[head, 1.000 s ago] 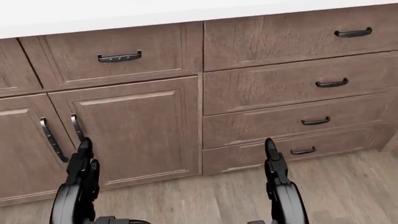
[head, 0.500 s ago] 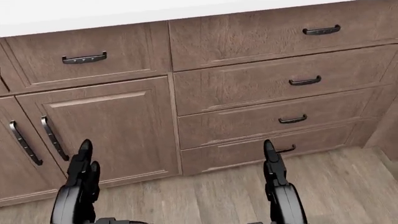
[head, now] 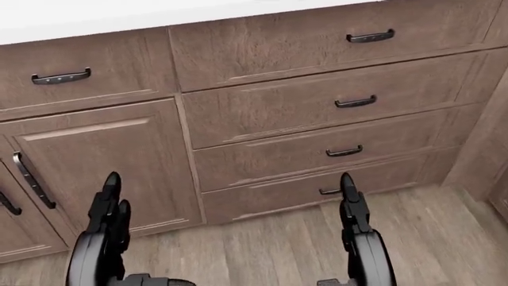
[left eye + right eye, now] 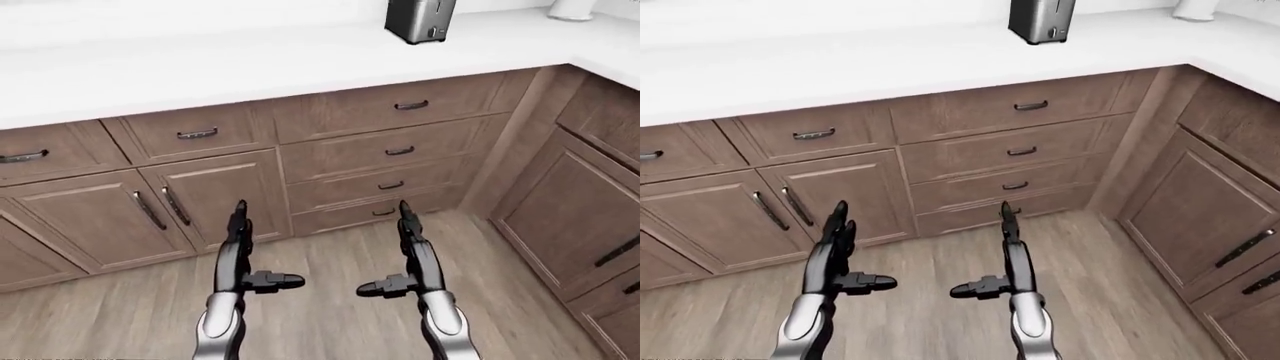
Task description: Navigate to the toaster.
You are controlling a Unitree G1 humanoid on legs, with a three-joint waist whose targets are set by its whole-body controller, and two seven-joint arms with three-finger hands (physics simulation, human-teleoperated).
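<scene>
The toaster [image 4: 420, 20], a dark steel box, stands on the white counter [image 4: 250, 64] at the top of the left-eye view, right of centre; only its lower part shows. It also shows in the right-eye view [image 4: 1040, 21]. My left hand [image 4: 240, 225] and right hand [image 4: 408, 225] are held out low over the wood floor, fingers straight and open, both empty. They are well short of the counter and below the toaster. The head view shows cabinet fronts, the counter edge, the floor and my two hands [image 3: 109, 205] [image 3: 349, 202].
Brown cabinets with doors [image 4: 215, 195] and a stack of drawers [image 4: 395, 150] run under the counter. A second cabinet run [image 4: 590, 195] turns the corner along the right side. A white object [image 4: 572, 9] stands on the counter at top right. Wood floor [image 4: 330, 255] lies below.
The head view has shifted: the cabinets and drawers slid to the left in the picture, so the camera has moved rightward along the counter. My hands keep the same pose.
</scene>
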